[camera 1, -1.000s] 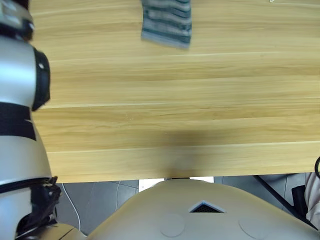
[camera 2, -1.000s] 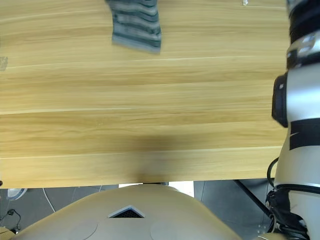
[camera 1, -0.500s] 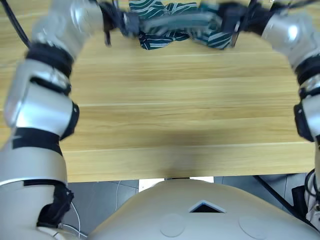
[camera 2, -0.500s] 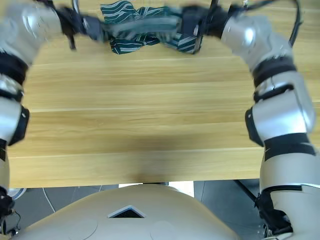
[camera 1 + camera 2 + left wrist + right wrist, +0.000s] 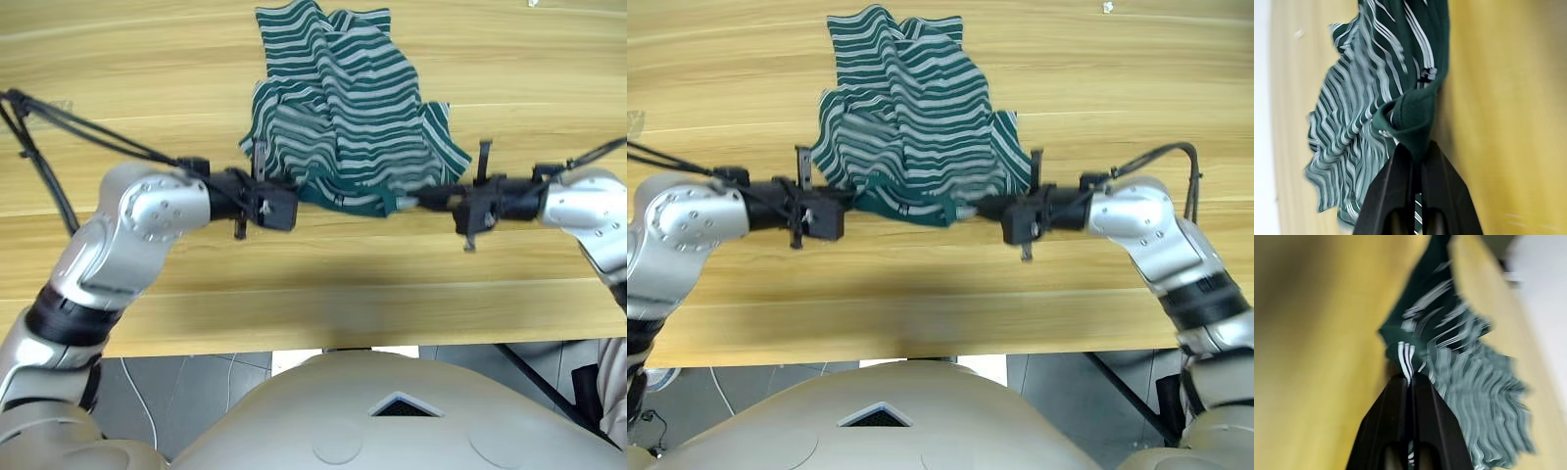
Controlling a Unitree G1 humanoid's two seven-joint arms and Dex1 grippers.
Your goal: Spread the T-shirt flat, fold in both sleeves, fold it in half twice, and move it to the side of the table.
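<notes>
Now, T-shirt (image 5: 338, 117) in both pincers (image 5: 294, 202) (image 5: 423, 200)

The green-and-white striped T-shirt (image 5: 338, 117) lies rumpled on the table, near edge pinched at both ends.

- Bright, even light falls from overhead on the table (image 5: 323, 147), and the wood shows no hard glare.
- A soft-edged shadow lies beside the near edge of the T-shirt (image 5: 343, 117).
- In the right wrist view, cloth and wood are smeared, while the right pincer (image 5: 1409, 378) looks crisper.
- In the left wrist view, the background beyond the table edge is washed out white.
</notes>
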